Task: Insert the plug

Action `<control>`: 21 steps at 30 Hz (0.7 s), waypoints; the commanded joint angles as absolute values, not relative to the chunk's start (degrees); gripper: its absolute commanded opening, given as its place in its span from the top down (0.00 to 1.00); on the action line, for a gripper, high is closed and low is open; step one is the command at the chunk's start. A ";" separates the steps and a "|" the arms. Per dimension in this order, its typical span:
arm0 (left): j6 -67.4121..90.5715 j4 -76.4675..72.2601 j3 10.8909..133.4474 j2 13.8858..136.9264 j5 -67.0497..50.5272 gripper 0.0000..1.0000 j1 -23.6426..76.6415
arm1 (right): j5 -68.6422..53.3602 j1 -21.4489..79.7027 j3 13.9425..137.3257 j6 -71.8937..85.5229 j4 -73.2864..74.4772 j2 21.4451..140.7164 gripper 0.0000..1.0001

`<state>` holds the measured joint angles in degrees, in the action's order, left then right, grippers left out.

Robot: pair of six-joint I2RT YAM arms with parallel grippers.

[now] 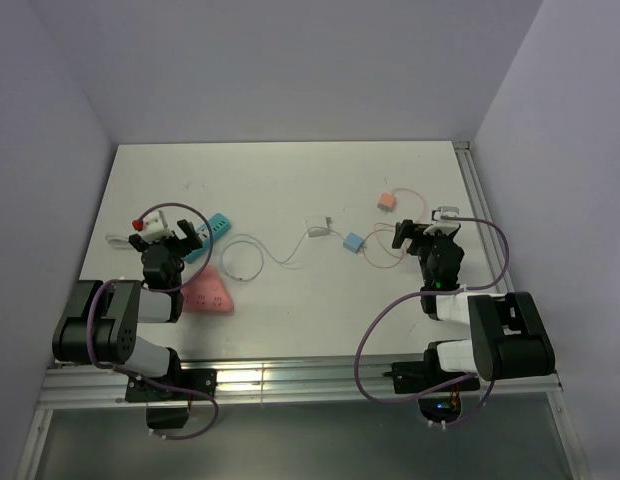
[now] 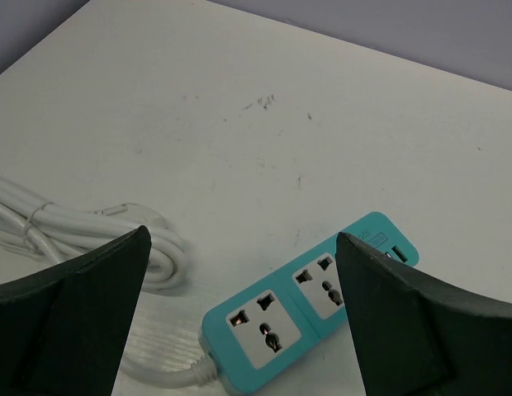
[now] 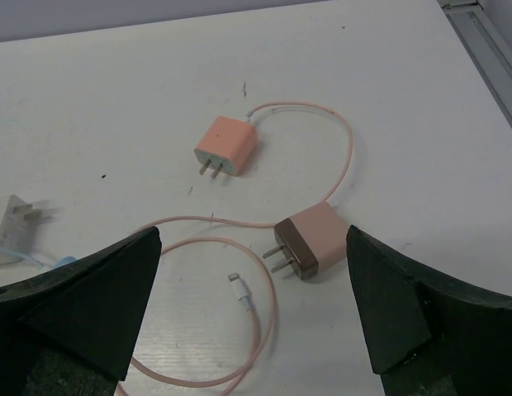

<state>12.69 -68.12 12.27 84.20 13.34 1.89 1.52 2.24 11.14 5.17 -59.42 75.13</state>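
Nearest in the top view are the two arm bases at the bottom edge, with both arms reaching up over the white table (image 1: 290, 180). The left gripper (image 1: 180, 240) hovers at centre left with its jaws spread wide and nothing between them. It sits beside a teal power strip (image 1: 216, 227), with a pink power strip (image 1: 208, 293) just below. The right gripper (image 1: 422, 233) at centre right is likewise parted and empty. An orange charger (image 1: 387, 201) lies to its upper left and a blue charger (image 1: 353, 241) to its left. A white adapter (image 1: 317, 226) lies mid-table.

From the left wrist, the dark fingers (image 2: 66, 330) fill the lower corners, far apart and holding nothing. The teal power strip (image 2: 297, 309) lies between them at lower centre with its sockets facing up. A coiled white cord (image 2: 82, 235) lies at the left.

From the right wrist, the fingers (image 3: 82, 305) are again spread wide and empty. The orange charger (image 3: 227, 144) rests on the table at upper centre, prongs toward the camera. A brown charger (image 3: 314, 239) lies right of centre, close to the right finger. A pink cable (image 3: 347, 157) loops between the two chargers.
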 commanded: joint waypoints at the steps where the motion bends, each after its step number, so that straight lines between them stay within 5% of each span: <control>1: 10.63 -70.49 13.62 83.58 14.33 0.01 1.76 | 2.81 2.02 12.48 3.87 -63.28 74.27 0.00; 21: 10.81 -70.23 13.88 83.58 13.72 0.00 1.67 | 2.81 2.11 12.48 3.87 -63.19 74.35 0.00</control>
<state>11.64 -68.10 12.27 84.20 13.43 1.89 1.80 2.24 11.14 4.95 -59.57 75.13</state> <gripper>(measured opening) 0.995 0.999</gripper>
